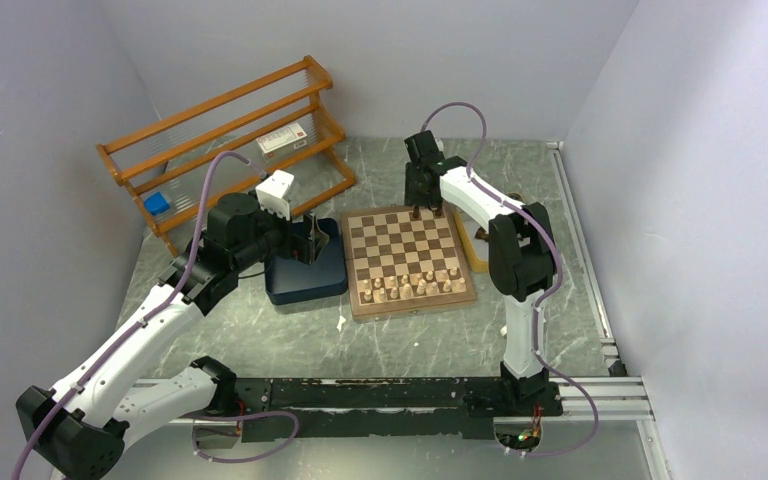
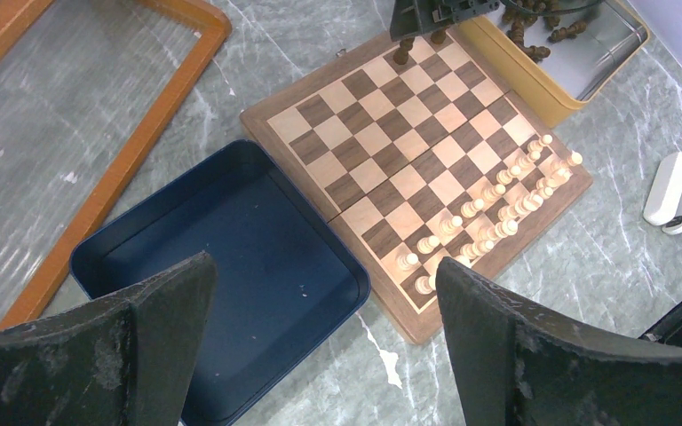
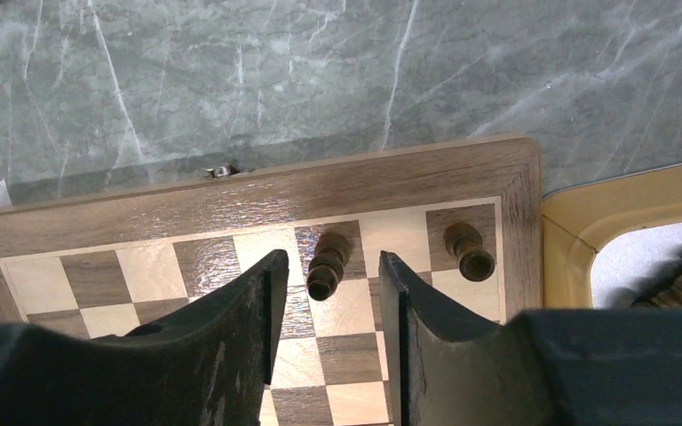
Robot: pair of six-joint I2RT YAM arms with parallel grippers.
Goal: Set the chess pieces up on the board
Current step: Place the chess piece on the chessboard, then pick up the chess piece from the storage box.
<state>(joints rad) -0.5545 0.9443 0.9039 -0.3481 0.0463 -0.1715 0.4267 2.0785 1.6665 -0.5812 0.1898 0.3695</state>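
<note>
A dark chess piece (image 3: 327,259) stands on the board's (image 3: 257,200) far row, one square left of the corner piece (image 3: 468,251). The right gripper (image 3: 332,266) straddles it, jaws parted and clear. The left gripper (image 2: 324,266) hangs wide open over the blue tray (image 2: 257,231)

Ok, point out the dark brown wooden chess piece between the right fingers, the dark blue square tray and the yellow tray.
dark brown wooden chess piece (image 3: 329,264), right wrist view, on its body.
dark blue square tray (image 2: 231,257), left wrist view, on its bare floor.
yellow tray (image 2: 522,78), left wrist view, on its near wall.
</note>
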